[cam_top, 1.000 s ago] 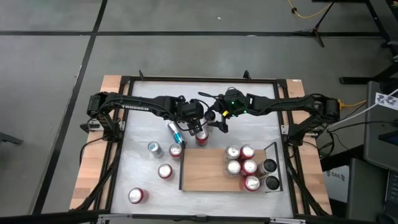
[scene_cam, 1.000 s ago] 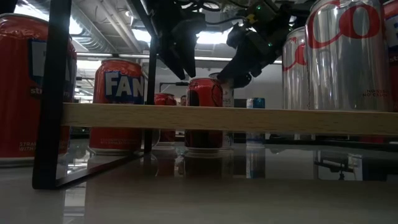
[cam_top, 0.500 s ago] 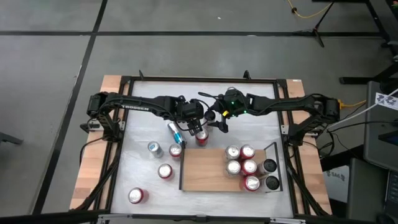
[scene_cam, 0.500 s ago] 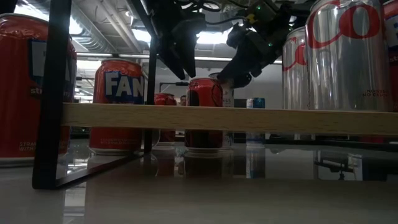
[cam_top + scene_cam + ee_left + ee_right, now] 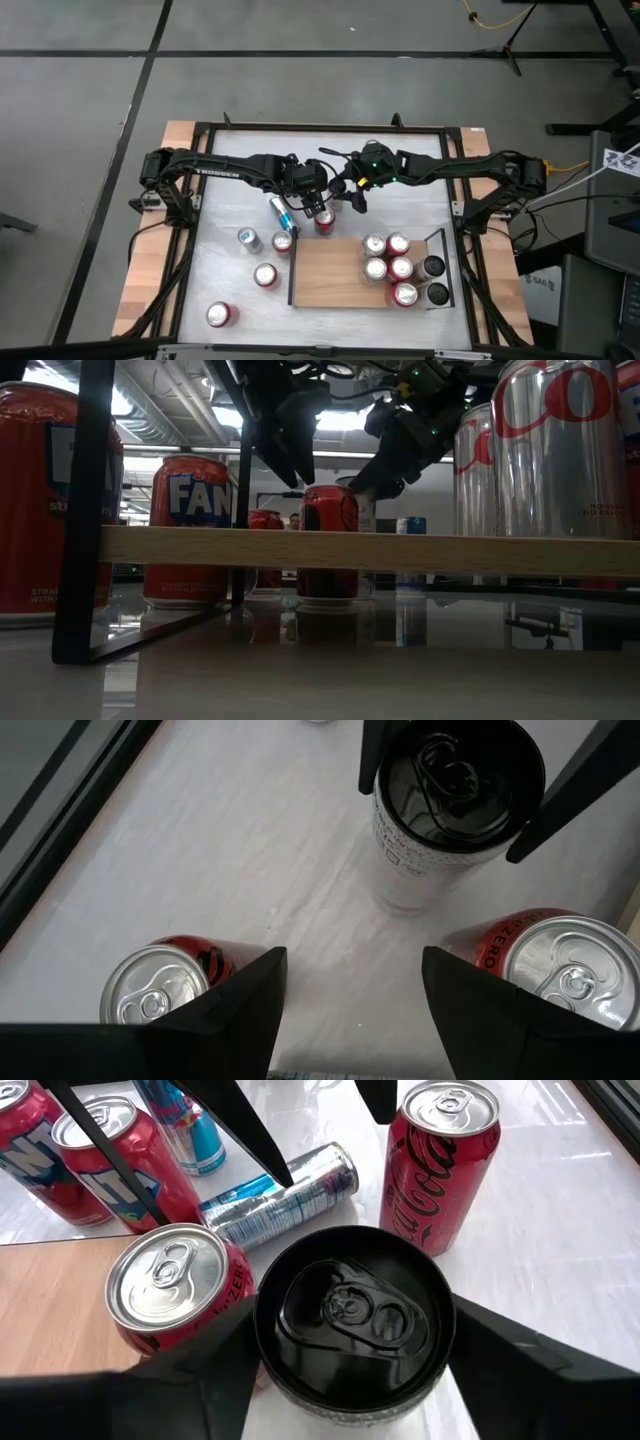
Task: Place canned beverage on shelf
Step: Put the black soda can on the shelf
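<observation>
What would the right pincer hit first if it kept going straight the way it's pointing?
Most likely the black-topped can: the right pincer points at a slant toward it, one finger on each side of it. Beneath the can is only the white tabletop. Whether the fingers touch the can's sides is unclear.

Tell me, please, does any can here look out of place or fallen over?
Yes. One slim blue and silver can lies on its side on the white table, near the shelf's far left corner, while the other cans stand upright. Nothing looks spilled or dented. The right gripper sits around an upright black-topped can.
</observation>
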You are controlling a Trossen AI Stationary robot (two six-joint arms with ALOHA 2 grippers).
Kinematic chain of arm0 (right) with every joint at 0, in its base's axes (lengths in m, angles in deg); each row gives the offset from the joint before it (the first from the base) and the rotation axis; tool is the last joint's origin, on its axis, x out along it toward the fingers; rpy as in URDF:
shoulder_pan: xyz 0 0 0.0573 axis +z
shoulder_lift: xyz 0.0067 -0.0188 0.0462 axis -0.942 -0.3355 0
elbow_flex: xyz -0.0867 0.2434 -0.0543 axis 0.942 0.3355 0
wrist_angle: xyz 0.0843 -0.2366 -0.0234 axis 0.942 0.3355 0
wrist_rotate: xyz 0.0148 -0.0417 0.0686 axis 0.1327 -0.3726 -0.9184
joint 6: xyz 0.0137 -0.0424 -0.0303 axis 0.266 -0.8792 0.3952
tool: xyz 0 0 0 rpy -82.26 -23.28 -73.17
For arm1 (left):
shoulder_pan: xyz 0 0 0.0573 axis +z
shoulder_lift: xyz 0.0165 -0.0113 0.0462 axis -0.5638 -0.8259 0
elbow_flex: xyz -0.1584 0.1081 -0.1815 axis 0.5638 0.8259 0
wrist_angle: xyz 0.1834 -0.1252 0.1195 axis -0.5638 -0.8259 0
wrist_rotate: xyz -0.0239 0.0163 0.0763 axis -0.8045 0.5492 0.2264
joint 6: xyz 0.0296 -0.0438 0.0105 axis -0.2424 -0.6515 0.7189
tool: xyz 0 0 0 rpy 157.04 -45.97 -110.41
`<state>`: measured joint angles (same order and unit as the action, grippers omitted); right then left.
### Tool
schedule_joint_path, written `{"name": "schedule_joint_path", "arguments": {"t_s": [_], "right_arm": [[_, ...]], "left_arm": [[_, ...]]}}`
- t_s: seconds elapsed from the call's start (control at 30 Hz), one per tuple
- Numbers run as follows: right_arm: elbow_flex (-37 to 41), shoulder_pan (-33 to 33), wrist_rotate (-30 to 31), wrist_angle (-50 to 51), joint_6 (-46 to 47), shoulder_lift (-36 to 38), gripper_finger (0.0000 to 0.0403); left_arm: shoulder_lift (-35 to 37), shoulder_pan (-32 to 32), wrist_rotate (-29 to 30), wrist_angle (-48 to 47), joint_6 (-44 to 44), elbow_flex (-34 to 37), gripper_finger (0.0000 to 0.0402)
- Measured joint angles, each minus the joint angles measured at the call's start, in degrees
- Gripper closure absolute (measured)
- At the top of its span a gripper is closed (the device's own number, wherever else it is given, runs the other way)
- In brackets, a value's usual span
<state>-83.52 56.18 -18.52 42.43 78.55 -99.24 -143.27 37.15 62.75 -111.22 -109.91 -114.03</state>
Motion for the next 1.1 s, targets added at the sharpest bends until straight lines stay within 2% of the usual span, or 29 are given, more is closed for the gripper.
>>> {"name": "schedule_joint_path", "arguments": {"t_s": [0.17, 0.33, 0.47, 0.63, 0.87, 1.1], "right_arm": [[0.01, 0.0, -0.05, -0.04, -0.01, 0.02, 0.0166], [0.13, 0.0, -0.03, 1.46, 0.01, 1.6, 0.0161], [0.12, 0.0, -0.07, 5.41, -0.01, 5.86, 0.0157], [0.11, 0.0, -0.07, 14.42, -0.01, 13.49, 0.0162], [0.09, 0.0, 0.85, 26.74, 1.51, 27.95, 0.0162], [0.09, -0.02, 5.06, 39.0, 5.37, 43.44, 0.016]], "left_arm": [[0.0, 0.0, 0.0, 0.0, 0.0, 0.0, 0.0176], [0.0, 0.0, 0.0, 0.0, 0.0, 0.0, 0.0176], [0.0, 0.0, 0.0, 0.0, 0.0, 0.0, 0.0176], [0.0, 0.0, 0.11, 0.0, 0.0, 0.0, 0.0176], [0.0, -0.02, 0.13, 0.02, 0.0, 0.0, 0.0176], [0.0, -0.02, 0.13, 0.04, -0.07, 0.0, 0.0176]]}}
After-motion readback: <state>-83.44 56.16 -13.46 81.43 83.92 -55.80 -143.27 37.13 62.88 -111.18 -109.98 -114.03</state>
